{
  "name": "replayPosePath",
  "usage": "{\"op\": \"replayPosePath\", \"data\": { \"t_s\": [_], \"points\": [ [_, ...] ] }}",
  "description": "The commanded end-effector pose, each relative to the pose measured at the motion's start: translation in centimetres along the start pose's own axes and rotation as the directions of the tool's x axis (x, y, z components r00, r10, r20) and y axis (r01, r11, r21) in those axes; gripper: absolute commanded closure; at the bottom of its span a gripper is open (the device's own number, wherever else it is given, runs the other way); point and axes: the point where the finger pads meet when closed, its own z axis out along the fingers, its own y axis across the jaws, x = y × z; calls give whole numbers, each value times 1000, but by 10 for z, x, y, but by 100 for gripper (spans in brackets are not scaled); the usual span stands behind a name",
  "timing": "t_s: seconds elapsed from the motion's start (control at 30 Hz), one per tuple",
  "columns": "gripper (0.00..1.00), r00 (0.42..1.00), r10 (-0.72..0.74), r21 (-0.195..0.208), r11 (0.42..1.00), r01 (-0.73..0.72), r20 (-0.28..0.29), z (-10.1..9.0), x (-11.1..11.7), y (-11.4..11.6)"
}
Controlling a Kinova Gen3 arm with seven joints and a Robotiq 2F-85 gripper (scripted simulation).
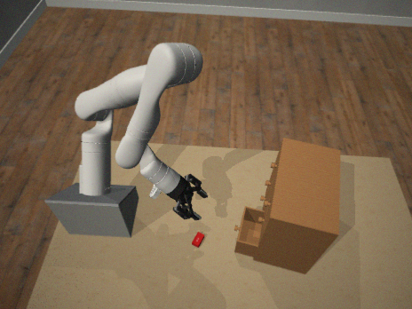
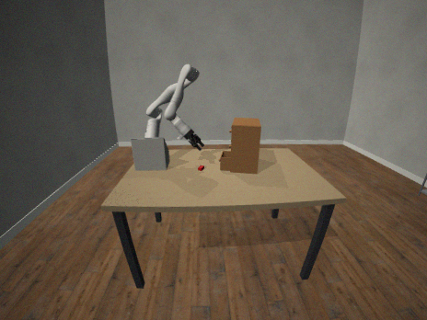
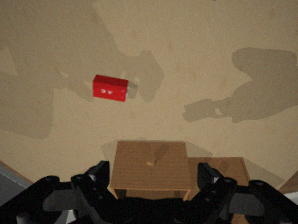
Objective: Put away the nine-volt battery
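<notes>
The nine-volt battery (image 1: 197, 240) (image 2: 201, 168) (image 3: 110, 89), red, lies on the table in front of the chest. My gripper (image 1: 201, 207) (image 2: 201, 146) (image 3: 153, 172) is open and empty. It hangs tilted in the air above the table, clear of the battery and the chest. The brown chest (image 1: 306, 186) (image 2: 246, 144) stands upright. One low drawer (image 1: 247, 249) (image 2: 225, 164) (image 3: 140, 172) at its near end is pulled partly out. No battery shows in the visible part of that drawer; its back part is hidden inside the chest.
Several small knobs, one of them a knob (image 1: 273, 165) near the far end, stick out of the chest's front above the open drawer. The other drawer fronts are mostly hidden. The grey robot base (image 1: 93, 217) (image 2: 150, 154) stands at the left of the table (image 1: 155, 275) (image 2: 184, 190).
</notes>
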Motion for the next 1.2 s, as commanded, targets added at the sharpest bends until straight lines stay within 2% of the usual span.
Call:
{"op": "replayPosePath", "data": {
  "t_s": [0.0, 0.6, 0.87, 1.17],
  "points": [
    [100, 1000, 7, 13, 1000, -7, 17, -2, -2, -2],
    [100, 1000, 7, 13, 1000, -7, 17, -2, -2, -2],
    [100, 1000, 7, 13, 1000, -7, 17, 5, -1, -2],
    [100, 1000, 7, 13, 1000, -7, 17, 41, 1, -2]
  ]
}}
